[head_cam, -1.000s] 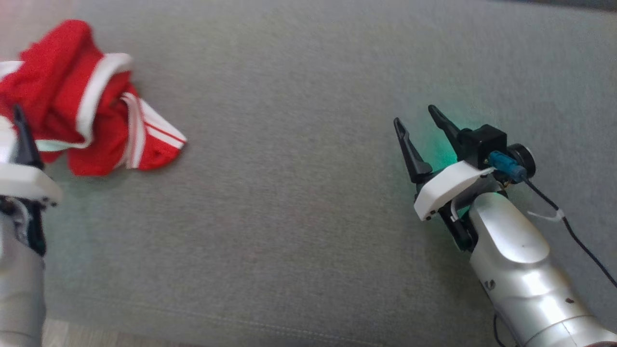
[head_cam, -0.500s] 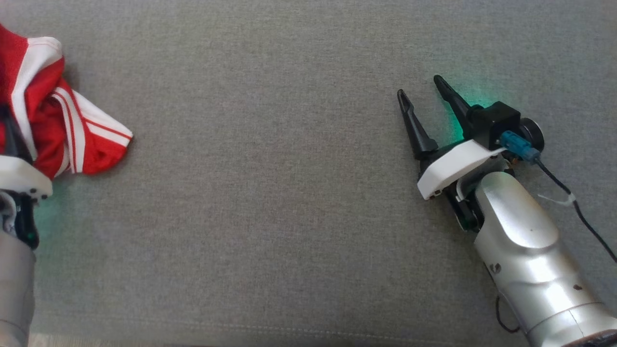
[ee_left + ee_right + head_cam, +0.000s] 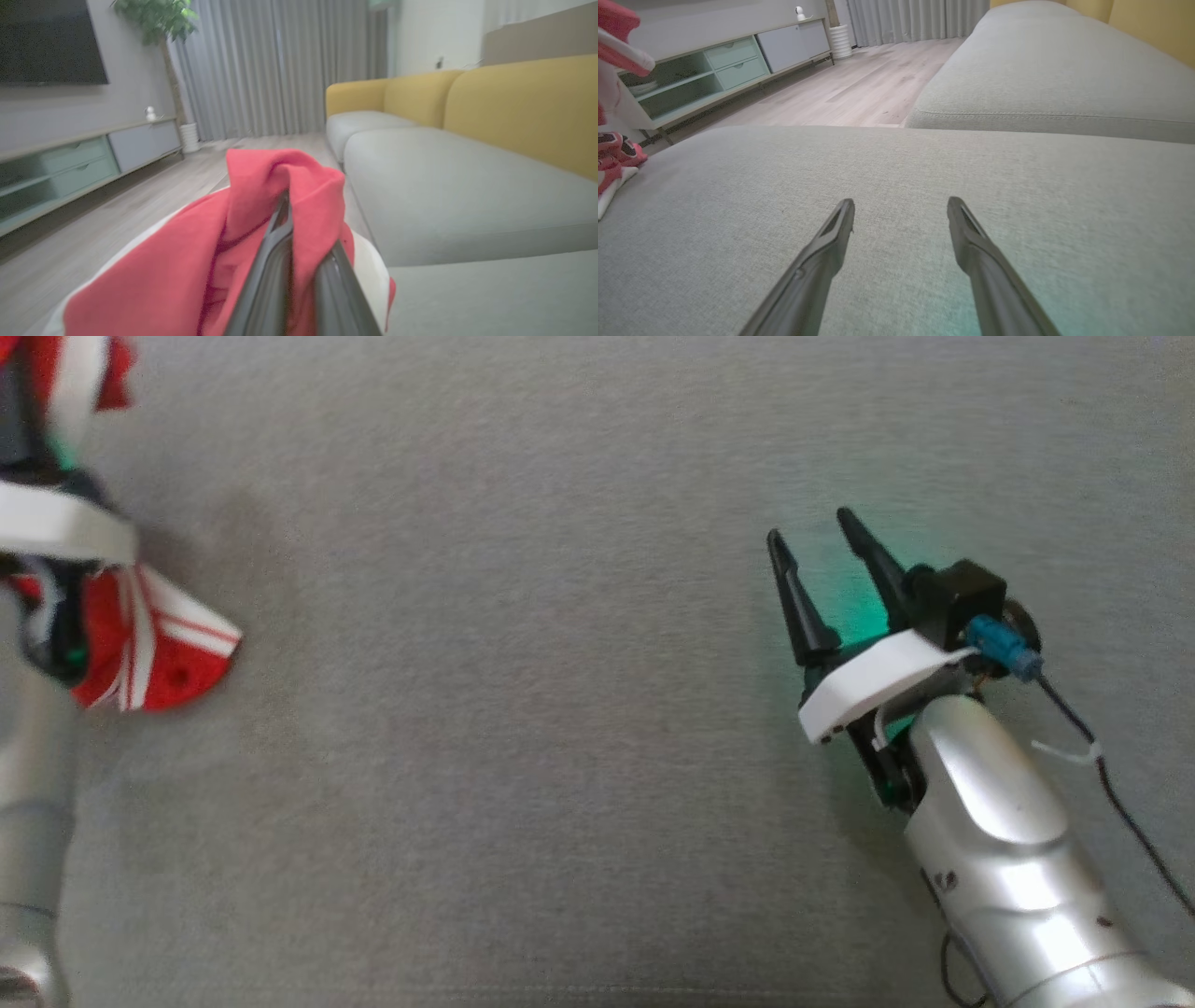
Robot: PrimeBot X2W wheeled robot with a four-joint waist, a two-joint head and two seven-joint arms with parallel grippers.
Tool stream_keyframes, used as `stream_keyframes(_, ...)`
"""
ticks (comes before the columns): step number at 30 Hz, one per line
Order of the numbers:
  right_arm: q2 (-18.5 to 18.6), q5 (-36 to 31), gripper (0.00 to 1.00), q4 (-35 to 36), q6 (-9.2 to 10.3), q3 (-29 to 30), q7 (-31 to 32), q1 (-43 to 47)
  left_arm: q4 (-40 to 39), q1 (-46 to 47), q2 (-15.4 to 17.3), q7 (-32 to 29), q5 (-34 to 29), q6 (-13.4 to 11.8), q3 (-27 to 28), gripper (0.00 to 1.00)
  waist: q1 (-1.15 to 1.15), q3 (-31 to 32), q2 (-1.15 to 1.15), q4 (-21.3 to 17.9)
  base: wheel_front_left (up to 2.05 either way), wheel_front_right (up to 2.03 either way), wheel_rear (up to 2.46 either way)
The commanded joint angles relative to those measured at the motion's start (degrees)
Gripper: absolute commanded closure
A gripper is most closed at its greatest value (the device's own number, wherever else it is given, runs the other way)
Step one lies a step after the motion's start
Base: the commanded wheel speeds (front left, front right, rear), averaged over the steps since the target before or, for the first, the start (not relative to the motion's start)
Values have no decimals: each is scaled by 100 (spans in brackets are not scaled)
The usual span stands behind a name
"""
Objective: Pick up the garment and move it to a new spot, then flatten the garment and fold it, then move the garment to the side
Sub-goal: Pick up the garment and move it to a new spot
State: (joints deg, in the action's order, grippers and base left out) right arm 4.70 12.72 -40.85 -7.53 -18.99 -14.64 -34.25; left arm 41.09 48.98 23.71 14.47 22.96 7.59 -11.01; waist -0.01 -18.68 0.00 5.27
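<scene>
Clamping garment (image 3: pixel 159 663) in left gripper (image 3: pixel 284 205) at nine o'clock, with right gripper (image 3: pixel 808 526) spread at three. Yet to place, flatten, fold.

A yellow backrest (image 3: pixel 523 107) rises behind the grey sofa seat (image 3: pixel 467 186).

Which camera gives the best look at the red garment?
Left wrist view: the red garment sits large, pinched in the shut left gripper. Head view catches a striped corner at its left edge; right wrist view, bits at far left.
</scene>
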Motion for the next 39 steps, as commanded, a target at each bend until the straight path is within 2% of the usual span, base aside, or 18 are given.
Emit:
stream_keyframes(1, -112, 54, 0, 187, 4, -51, -36, 76, -310, 140, 221, 51, -25, -10, 61, 100, 1, 194, 0, -237, 0, 0, 0)
stream_keyframes(9, -177, 300, 0, 321, 4, -69, -36, 363, -1377, -189, -314, 52, 243, -10, -673, 100, 1, 539, 0, -1084, 0, 0, 0)
stream_keyframes(18, -181, 690, 0, 466, 4, -429, -36, 558, -1601, -769, -1109, 52, 596, -10, -1907, 100, 1, 648, 0, -1918, 0, 0, 0)
stream_keyframes(24, -181, 733, 0, 513, 4, -490, -36, 580, -1486, -1157, -1566, 52, 714, -10, -2474, 100, 1, 669, 0, -2241, 0, 0, 0)
stream_keyframes(30, -181, 717, 0, 522, 4, -492, -36, 595, -1246, -1419, -1726, 52, 641, -10, -2703, 100, 1, 666, 0, -2338, 0, 0, 0)
stream_keyframes(31, -181, 714, 0, 521, 4, -478, -36, 593, -1197, -1438, -1739, 52, 635, -10, -2681, 93, 1, 656, 0, -2330, 0, 0, 0)
stream_keyframes(32, -181, 708, 0, 521, 4, -461, -36, 585, -1160, -1450, -1745, 52, 619, -10, -2648, 35, 1, 640, 0, -2315, 0, 0, 0)
stream_keyframes(33, -181, 708, 0, 521, 4, -461, -36, 585, -1160, -1450, -1745, 52, 619, -10, -2648, 35, 1, 640, 0, -2315, 0, 0, 0)
stream_keyframes(34, -181, 705, 0, 520, 4, -451, -36, 572, -1091, -1460, -1728, 52, 592, -10, -2628, 0, 1, 630, 0, -2300, 0, 0, 0)
stream_keyframes(39, -182, 680, 0, 501, 4, -381, -36, 563, -974, -1567, -1665, 52, 497, -10, -2370, 0, 1, 684, 0, -2159, 0, 0, 0)
